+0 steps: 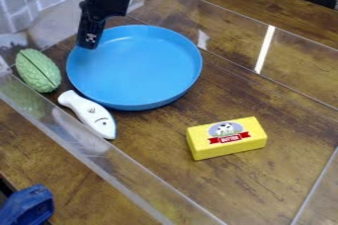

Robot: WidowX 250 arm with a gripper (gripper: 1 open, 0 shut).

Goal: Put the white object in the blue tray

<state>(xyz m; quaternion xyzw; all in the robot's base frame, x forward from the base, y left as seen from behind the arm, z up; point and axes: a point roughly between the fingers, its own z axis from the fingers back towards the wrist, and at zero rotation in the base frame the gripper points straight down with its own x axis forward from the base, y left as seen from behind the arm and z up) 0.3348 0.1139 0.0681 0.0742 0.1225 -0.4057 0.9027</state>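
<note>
The white object (89,113), a small fish-shaped toy with dark marks, lies on the wooden table just below the left rim of the blue tray (134,66). The tray is a wide round blue dish with nothing in it. My black gripper (87,39) hangs at the tray's upper left edge, pointing down, jaws shut with nothing between them. It is well above and apart from the white toy.
A green ribbed oval (38,70) lies left of the tray, near the white toy. A yellow rectangular box (226,137) sits at the lower right. A blue object (27,207) shows at the bottom left corner. A clear panel edge crosses the table.
</note>
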